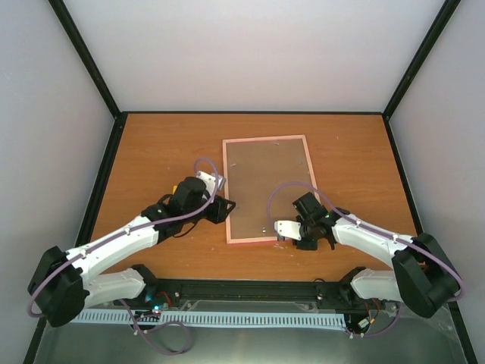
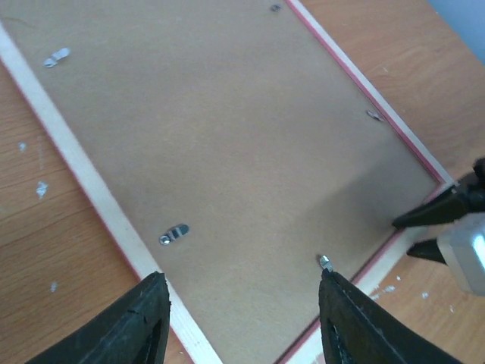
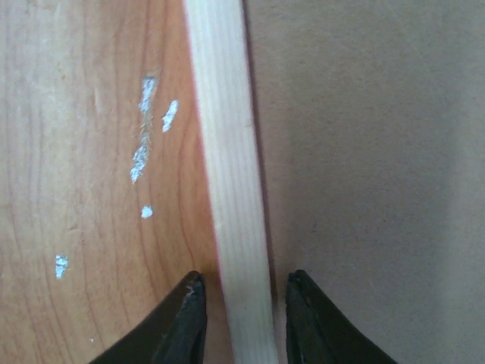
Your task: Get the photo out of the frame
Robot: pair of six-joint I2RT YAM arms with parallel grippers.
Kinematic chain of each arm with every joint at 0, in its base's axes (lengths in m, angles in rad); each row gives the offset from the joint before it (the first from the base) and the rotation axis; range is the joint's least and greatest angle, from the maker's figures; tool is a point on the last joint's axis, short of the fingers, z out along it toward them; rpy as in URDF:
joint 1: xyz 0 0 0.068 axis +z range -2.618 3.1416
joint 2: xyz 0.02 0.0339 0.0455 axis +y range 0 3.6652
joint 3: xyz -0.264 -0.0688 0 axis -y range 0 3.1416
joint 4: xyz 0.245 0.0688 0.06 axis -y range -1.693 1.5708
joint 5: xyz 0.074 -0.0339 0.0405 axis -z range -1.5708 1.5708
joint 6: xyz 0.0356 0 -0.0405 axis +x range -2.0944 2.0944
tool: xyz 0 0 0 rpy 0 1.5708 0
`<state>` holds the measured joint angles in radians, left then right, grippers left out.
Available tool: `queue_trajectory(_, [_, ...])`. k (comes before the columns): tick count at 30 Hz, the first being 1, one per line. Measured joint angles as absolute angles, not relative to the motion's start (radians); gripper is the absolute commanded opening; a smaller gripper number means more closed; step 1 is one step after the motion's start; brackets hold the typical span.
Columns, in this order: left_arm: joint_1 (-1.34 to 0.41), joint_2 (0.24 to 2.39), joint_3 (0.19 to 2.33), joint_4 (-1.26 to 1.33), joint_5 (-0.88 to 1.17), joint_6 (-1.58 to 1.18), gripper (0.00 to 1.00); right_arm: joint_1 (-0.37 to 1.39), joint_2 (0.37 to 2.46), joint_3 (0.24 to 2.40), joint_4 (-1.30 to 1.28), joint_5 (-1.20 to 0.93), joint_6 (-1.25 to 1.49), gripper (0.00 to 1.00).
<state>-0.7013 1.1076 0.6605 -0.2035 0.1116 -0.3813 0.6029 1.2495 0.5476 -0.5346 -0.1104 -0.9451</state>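
Lying face down on an orange-brown wooden table [image 1: 167, 152], a large rectangular picture frame with a thin pink border [image 1: 267, 138] shows its brown backing board [image 1: 265, 189]. The left gripper [image 1: 225, 208] hangs half open over its near left corner. The right gripper [image 3: 244, 303] narrowly straddles the near right rail; whether it pinches is unclear.

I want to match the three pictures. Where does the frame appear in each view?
Top external: frame lies back-up in the picture's centre.
Left wrist: the frame fills most of the picture, running diagonally.
Right wrist: only its pale rim, vertical mid-picture, with board on the right.
Shared landmark: right gripper astride the rim near a corner.
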Motion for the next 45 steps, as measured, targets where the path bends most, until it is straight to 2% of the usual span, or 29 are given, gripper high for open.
queue_trajectory(1, [-0.716,1.102,0.660,-0.204,0.105,-0.374,0.54,0.605,1.246,0.543,-0.532,-0.110,-0.947,0.29])
queue_trajectory(4, [-0.767,1.093,0.659,-0.209,0.084,-0.356,0.54,0.612,1.232,0.525,-0.505,-0.093,-0.952,0.08])
queue_trajectory(6, [-0.811,1.093,0.659,-0.218,0.062,-0.339,0.54,0.615,1.233,0.526,-0.502,-0.088,-0.959,0.03])
queue_trajectory(15, [-0.974,1.106,0.660,-0.247,-0.051,-0.270,0.52,0.617,1.232,0.609,-0.668,-0.096,-0.934,0.03])
queue_trajectory(26, [-1.243,1.223,0.706,-0.311,-0.296,-0.137,0.56,0.616,1.229,0.782,-0.836,-0.169,-0.873,0.03])
queue_trajectory(35, [-1.305,1.380,0.791,-0.343,-0.508,0.000,0.54,0.616,1.229,0.863,-0.917,-0.213,-0.825,0.03])
queue_trajectory(45, [-1.308,1.451,0.813,-0.336,-0.669,0.193,0.45,0.616,1.214,0.907,-0.969,-0.249,-0.786,0.03])
